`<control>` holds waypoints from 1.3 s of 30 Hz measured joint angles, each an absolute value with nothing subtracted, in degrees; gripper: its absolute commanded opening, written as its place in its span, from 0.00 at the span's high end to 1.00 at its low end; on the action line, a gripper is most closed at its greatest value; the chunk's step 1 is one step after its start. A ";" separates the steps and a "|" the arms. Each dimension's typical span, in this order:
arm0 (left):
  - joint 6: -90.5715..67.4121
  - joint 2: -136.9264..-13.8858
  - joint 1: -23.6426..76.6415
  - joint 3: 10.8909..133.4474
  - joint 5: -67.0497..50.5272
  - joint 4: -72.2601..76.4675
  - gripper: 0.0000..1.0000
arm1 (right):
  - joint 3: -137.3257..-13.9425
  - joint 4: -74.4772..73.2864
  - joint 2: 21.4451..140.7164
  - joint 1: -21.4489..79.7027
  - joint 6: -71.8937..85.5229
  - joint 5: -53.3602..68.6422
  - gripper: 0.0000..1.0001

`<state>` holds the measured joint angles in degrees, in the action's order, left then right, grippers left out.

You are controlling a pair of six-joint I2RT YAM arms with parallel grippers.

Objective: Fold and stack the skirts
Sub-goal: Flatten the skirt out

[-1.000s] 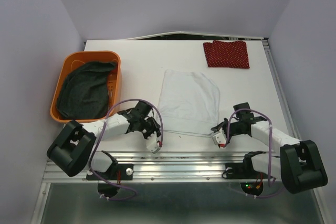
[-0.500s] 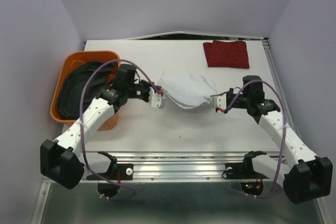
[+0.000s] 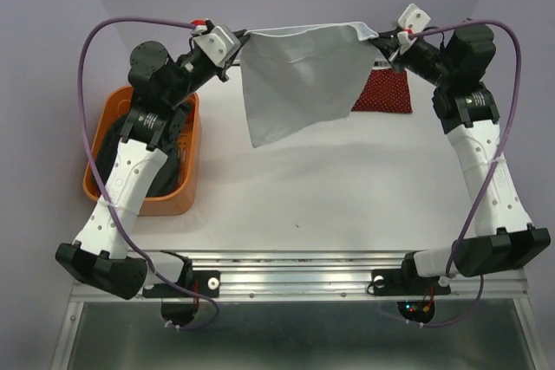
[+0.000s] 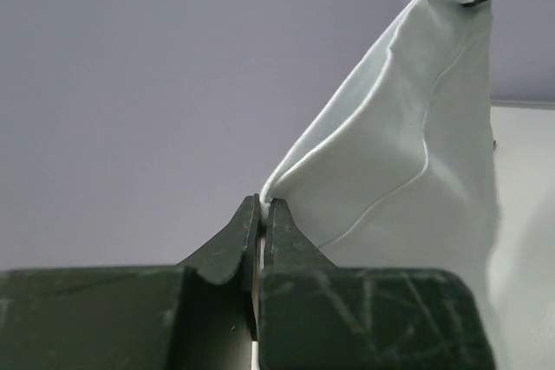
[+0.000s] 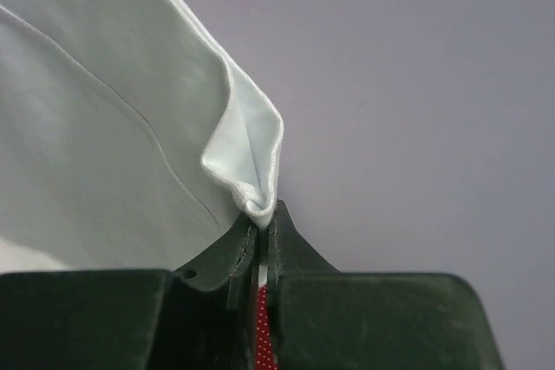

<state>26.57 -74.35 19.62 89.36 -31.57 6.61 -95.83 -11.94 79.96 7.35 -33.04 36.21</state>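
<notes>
Left hand (image 3: 239, 39) and right hand (image 3: 381, 36) each pinched a corner of the white skirt (image 3: 299, 75) — hanging above the bench (image 3: 347, 188).

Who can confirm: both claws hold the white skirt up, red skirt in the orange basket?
Wrong: top view shows the red skirt on the table, far right; the orange basket holds the grey skirt. Left claw and right claw do hold the white skirt up.
</notes>
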 measured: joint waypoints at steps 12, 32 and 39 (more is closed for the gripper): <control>23.24 -71.35 19.73 76.82 -32.73 7.99 1.00 | -87.29 -13.76 79.37 7.51 -32.53 35.73 0.99; 30.57 -98.50 13.19 96.40 -34.65 9.02 1.00 | -115.68 -15.40 110.91 6.04 -35.40 39.92 0.99; 39.09 -85.43 13.65 79.35 -39.00 10.00 1.00 | -94.45 -10.61 98.56 6.09 -46.09 46.30 0.98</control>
